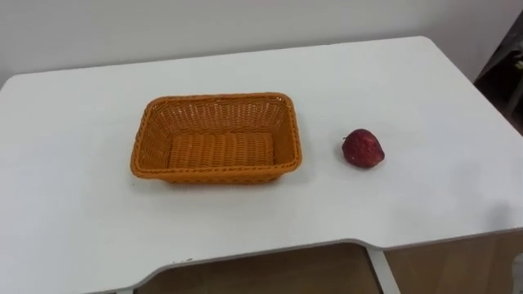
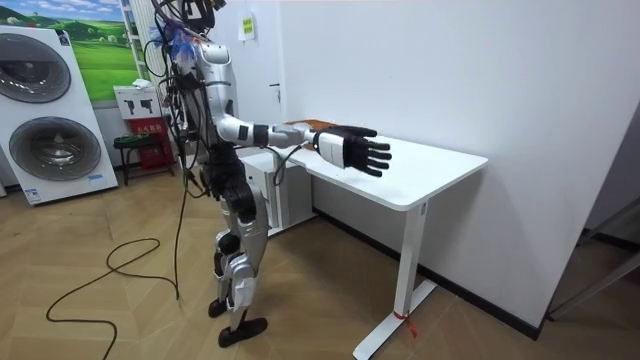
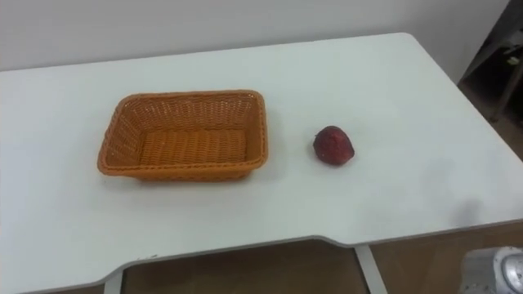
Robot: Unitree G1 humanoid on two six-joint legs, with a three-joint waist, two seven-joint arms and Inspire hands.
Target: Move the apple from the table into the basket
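Observation:
A dark red apple (image 1: pixel 363 149) lies on the white table (image 1: pixel 425 90), a short way to the right of an orange woven basket (image 1: pixel 216 137). The basket is rectangular and holds nothing. In the room view I stand at the table's long side with my right arm stretched forward. My right hand (image 2: pixel 352 150) is black, with its fingers spread straight, and it hovers well above table height near the front edge. It touches neither the apple nor the basket. A grey part of that arm (image 3: pixel 495 273) shows at the lower right corner of the right eye view.
The table's front edge has a curved cut-out (image 1: pixel 270 257) facing me. A white wall runs behind the table. Its right end (image 1: pixel 490 98) drops off to dark objects on the floor. Washing machines (image 2: pixel 50 115) stand behind me in the room view.

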